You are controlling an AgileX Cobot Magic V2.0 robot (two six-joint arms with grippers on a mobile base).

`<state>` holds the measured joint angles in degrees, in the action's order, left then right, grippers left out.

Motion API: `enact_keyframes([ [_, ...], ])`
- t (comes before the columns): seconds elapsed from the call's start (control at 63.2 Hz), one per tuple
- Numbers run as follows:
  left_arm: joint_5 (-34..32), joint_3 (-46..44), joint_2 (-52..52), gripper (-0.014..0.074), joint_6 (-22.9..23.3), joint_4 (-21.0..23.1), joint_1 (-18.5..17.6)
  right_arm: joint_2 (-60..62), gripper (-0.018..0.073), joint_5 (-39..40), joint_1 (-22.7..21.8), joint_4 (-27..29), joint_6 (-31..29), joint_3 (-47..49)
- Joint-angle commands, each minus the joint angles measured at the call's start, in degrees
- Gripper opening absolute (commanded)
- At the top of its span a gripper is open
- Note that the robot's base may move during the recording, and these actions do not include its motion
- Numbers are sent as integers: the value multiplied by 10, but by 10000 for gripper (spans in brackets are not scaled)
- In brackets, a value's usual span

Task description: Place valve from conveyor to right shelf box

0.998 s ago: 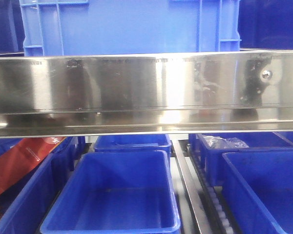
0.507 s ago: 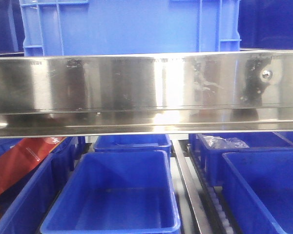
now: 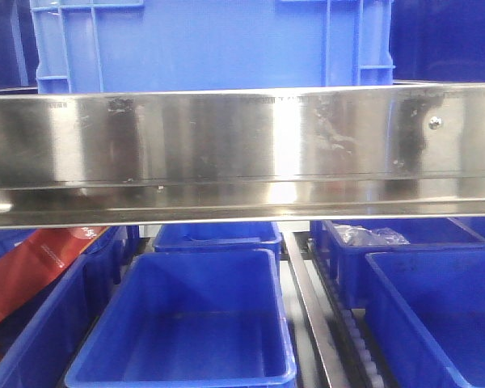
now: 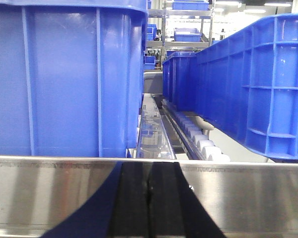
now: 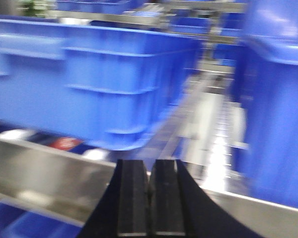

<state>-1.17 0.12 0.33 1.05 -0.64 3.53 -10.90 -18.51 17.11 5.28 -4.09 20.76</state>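
Both grippers, left (image 4: 149,198) and right (image 5: 149,198), are closed, empty; the centre bin (image 3: 182,323) (blue) is empty below the steel rail (image 3: 242,153).

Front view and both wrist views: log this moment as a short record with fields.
valve: not in any view
conveyor: roller track between the bins
left end effector: black fingers pressed together, nothing between them, in front of a steel rail
right end effector: fingers together, empty; image blurred
near centre bin: blue, looks empty
rear right bin: holds a clear plastic bag
left bin: holds a red package
upper shelf: large blue crate behind the steel beam
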Motion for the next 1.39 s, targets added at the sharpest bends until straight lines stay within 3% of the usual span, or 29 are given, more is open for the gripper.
enact_keyframes([
  [0.0,-12,-1,-3,-111,3,-1,2,12,-162,36,-57,0,-3,-19],
  [0.158,-12,-1,-3,-111,3,-1,2,54,-162,106,-116,16,-3,-85],
  [0.507,-12,-1,-3,-111,3,-1,2,109,-162,129,-120,20,-3,-206],
  [0.586,-12,-1,-3,-111,3,-1,2,109,-162,163,-120,21,-3,-208],
  [1.378,-12,-1,-3,-111,3,-1,2,109,-162,148,-120,22,-3,-208],
])
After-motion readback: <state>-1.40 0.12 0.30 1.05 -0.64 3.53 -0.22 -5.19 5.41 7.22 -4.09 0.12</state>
